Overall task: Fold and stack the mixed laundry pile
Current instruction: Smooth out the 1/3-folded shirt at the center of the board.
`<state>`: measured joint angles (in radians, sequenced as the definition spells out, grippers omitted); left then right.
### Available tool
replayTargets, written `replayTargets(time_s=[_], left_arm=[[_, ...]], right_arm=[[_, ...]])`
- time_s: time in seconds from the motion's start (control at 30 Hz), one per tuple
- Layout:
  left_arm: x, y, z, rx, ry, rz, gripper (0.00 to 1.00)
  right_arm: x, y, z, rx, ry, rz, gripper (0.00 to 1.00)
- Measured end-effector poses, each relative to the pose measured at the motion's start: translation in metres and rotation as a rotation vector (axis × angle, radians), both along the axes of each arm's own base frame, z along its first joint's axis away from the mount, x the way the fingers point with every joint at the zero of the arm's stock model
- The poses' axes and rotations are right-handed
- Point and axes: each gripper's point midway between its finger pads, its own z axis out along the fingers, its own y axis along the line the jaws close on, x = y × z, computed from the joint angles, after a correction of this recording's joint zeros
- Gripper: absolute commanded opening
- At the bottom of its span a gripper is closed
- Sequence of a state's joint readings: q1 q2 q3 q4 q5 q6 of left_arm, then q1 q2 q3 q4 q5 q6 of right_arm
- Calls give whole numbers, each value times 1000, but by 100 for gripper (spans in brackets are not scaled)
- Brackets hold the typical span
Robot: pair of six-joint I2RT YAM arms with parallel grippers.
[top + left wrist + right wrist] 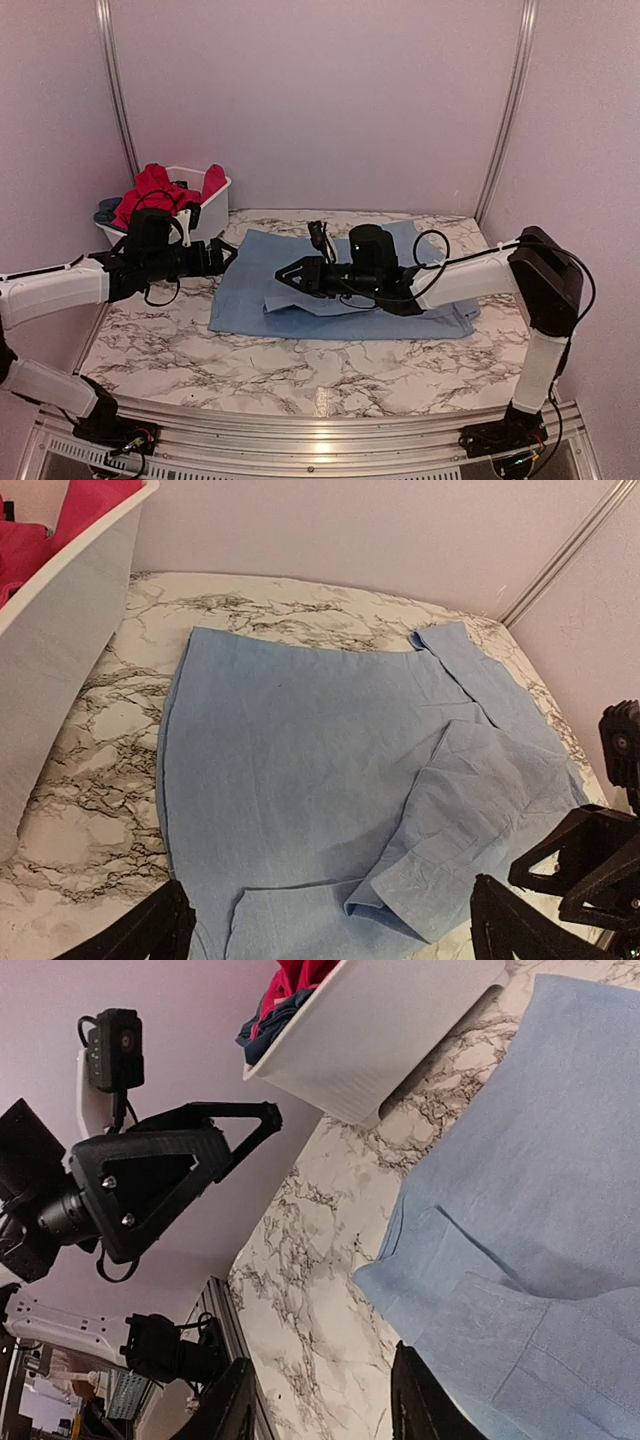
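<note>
Marbled desk [180, 350] carries the light blue shirt [245, 290] spread at centre; red garments [150, 190] heap in the white basket [218, 205] at ten o'clock; my left fingers [150, 935] and right fingers [235, 1405] both gape, empty

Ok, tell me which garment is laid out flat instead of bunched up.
The light blue shirt: it lies spread on the marble table, while the red garments and dark blue ones sit heaped in the white basket.

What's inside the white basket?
Red clothes piled high, with a dark blue piece at one edge. Anything underneath is hidden by the white basket walls and the top clothes.
</note>
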<state>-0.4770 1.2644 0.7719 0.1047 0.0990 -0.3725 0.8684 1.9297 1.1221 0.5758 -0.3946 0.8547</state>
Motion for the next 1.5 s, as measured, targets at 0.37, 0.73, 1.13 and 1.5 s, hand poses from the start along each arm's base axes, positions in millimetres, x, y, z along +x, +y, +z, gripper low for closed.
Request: replayTargets(time_s=[0.37,0.73,1.13,1.5], left_arm=[[-12,-60,-59,10,175,-141,93],[-44,-98,-99,-89,385,-155,68],[-42,-99,-141,-107,508,-52,57],[-28,-108,-156,-152,538,3,39]], right_arm=[[100,-172,45,-245,-206,-305,37],[91,-255,-51,-557,-42,-360,36],[80,-283,-77,-623,10,-385,36],[77,-300,-94,-652,49,-406,34]])
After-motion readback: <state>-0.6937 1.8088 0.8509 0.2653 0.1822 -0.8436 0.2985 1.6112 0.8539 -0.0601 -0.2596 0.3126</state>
